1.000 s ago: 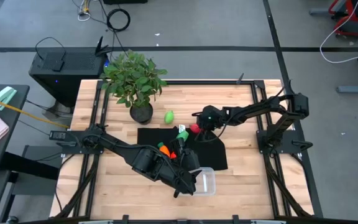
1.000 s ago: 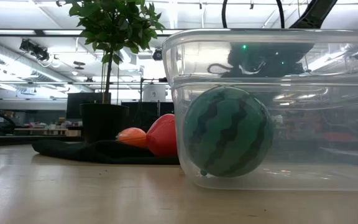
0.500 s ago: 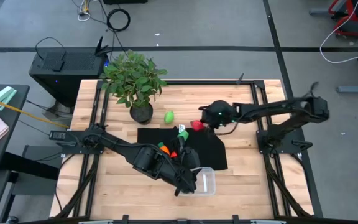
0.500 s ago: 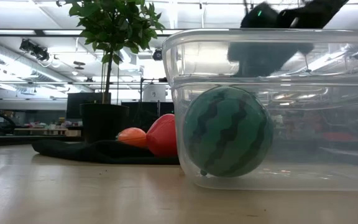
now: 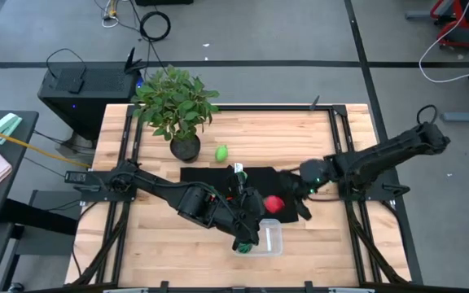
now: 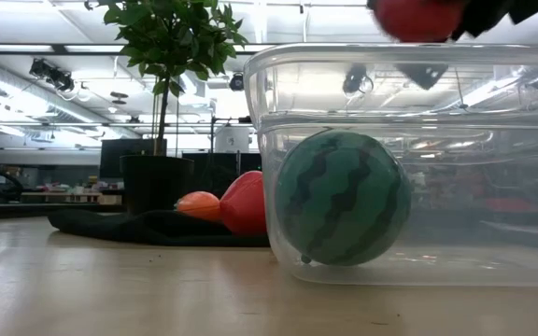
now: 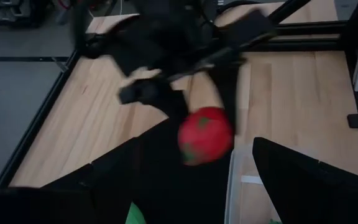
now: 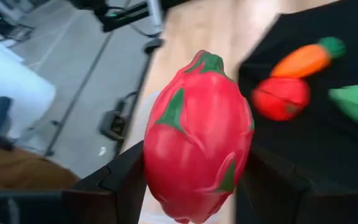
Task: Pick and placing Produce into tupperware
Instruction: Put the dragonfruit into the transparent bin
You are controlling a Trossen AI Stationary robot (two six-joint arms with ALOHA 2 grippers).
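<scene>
One fruit is in transit: the right gripper has swung from the far side of the mat to just above it, near the tub, with a red dragon fruit pinched between its fingers. In the low view the red shape now sits above the tub rim, where half a second ago only the dark arm showed. My read: pick is done, release into the tub is next.

Tub contents: a striped watermelon, nothing else visible inside.

Left gripper hovers at the tub's left edge; its fingers are spread.

On the mat: a carrot, a red piece, a green piece. A light green fruit sits on the table near the plant.
</scene>
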